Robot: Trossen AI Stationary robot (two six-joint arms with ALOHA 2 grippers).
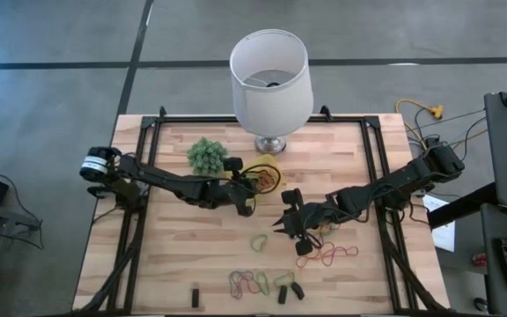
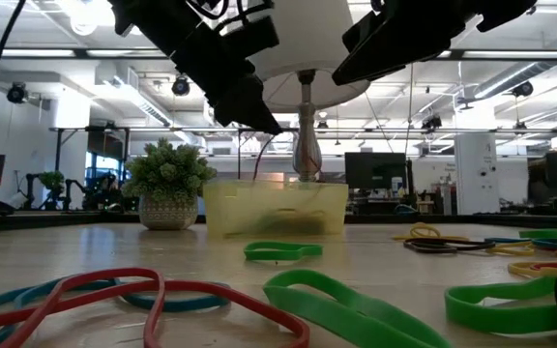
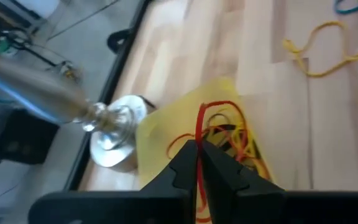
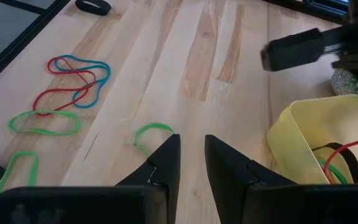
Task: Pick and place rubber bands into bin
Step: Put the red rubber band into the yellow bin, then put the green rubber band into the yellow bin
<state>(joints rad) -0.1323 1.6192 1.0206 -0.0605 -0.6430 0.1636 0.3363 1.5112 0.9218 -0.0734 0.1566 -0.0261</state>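
The bin [image 1: 268, 164] is a small yellow tray in front of the lamp base, with several rubber bands [image 3: 238, 146] inside. My left gripper [image 1: 253, 189] hovers over the bin's near edge, shut on a red rubber band [image 3: 219, 107]. My right gripper [image 1: 280, 227] hangs open over bare wood to the bin's near right, and its wrist view shows my right gripper [image 4: 191, 155] with nothing between its fingers. Loose bands lie flat on the table: a green one [image 1: 259, 241], red ones [image 1: 337, 255] and a mixed cluster [image 1: 249, 282]. My left gripper pinches the red band between its two fingers at a single strand [image 3: 198, 148]. The fingers slant down toward the bin from the table's left and near side. The band's free loop [image 3: 229, 111] curves out past the fingertips. It hangs slack, and a thin red strand [image 2: 258, 147] runs down into the bin.
A white lamp [image 1: 271, 75] with a metal base [image 3: 114, 134] stands just behind the bin. A fuzzy green plant [image 1: 207, 156] sits to the bin's left. Small dark stubby pieces [image 1: 289, 291] lie near the front edge. Black frame rails [image 1: 139, 211] run along both sides.
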